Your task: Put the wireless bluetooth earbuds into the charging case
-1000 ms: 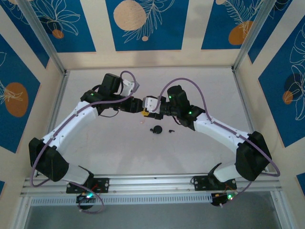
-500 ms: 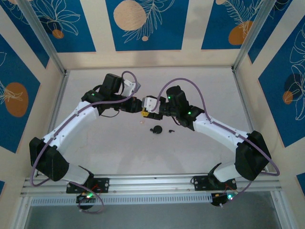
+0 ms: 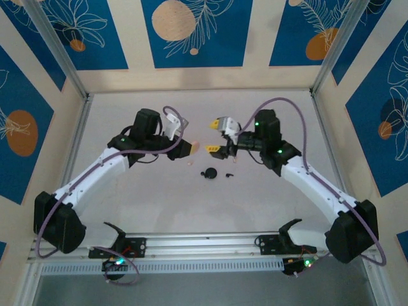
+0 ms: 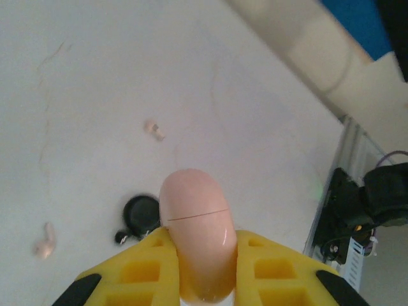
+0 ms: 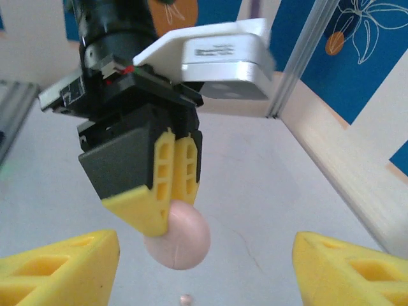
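Right, we have the left jaws clenched on the pink charging case [image 4: 196, 242]. It is a smooth oval with a thin seam across it, lid shut, pinched between the yellow fingers [image 4: 141, 274] and held up off the white worktop [image 3: 159, 204].

From above, we take the black round case [image 3: 208, 173] as our marker. It lies flat on the worktop, and the pink charging case [image 3: 196, 146] hangs beyond it, a touch to its left.

Over on the other side, the right jaws are spread wide and released, with nothing between them. Their yellow fingertips [image 5: 60, 261] frame the pink charging case [image 5: 178, 239] without touching it. They sit beyond the black round case too, slightly to its right.

Down on the worktop, through the left wrist camera, one pink earbud [image 4: 153, 129] lies just past the black round case [image 4: 141, 213]. A second pink earbud [image 4: 45, 240] rests well off to its left. From above, the black earbud [image 3: 228, 174] sits just right of the black round case, apart from it.
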Controlling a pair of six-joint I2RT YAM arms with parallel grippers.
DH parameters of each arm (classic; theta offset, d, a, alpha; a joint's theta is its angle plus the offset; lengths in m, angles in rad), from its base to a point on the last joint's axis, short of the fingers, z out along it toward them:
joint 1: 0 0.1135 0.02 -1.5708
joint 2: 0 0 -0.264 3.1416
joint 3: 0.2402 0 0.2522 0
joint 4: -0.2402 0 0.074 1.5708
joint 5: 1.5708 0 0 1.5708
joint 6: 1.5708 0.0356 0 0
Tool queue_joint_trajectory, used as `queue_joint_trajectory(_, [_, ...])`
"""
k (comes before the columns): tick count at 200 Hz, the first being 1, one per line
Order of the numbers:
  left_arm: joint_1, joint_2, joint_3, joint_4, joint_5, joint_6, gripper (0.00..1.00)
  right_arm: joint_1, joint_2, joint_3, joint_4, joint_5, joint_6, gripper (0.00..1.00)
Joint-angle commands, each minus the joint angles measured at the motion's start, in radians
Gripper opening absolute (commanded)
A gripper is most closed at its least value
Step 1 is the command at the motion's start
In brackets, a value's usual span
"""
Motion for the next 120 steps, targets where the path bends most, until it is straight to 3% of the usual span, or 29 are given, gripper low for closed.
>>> queue_joint_trajectory(1, [0.002, -0.069, -0.087, 0.300, 0.159, 0.064, 0.15, -0.030, -0.011, 0.008, -0.121, -0.234, 0.073, 0.69])
queue_joint_trajectory(36, [0.001, -0.125, -0.204, 0.555, 0.244, 0.056, 0.14, -0.028, 0.020, 0.056, -0.232, -0.293, 0.034, 0.68])
queue_joint_trajectory(120, [-0.001, -0.132, -0.255, 0.738, 0.335, -0.012, 0.15, -0.008, 0.140, 0.181, -0.287, -0.387, 0.015, 0.61])
